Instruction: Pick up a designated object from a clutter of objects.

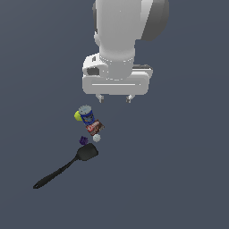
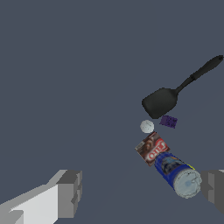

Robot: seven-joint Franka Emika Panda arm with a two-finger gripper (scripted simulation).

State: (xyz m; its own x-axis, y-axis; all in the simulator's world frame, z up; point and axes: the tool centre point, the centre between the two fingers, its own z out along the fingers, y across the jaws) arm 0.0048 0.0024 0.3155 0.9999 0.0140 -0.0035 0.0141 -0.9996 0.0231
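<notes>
Nothing lifted yet, whole pick left | gripper (image 1: 116, 98) high above, off to exterior view's right of clutter, jaws wide apart, empty | black spatula (image 1: 62, 167), blue can (image 1: 86, 115), brown-red packet (image 1: 95, 128) untouched | purple block (image 1: 83, 140) on floor, just beside spatula blade and white ball (image 1: 96, 137)

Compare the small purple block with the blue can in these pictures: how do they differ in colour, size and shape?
Colour: the purple block is plain dark purple; the blue can is blue with a printed label and a pale end.
Size: the block is far smaller than the can.
Shape: the block is flat and blocky; the can is a cylinder.
Neighbours: the block sits by the black spatula; the can touches the brown-red packet.
Both rest on the dark floor, ungrasped.
</notes>
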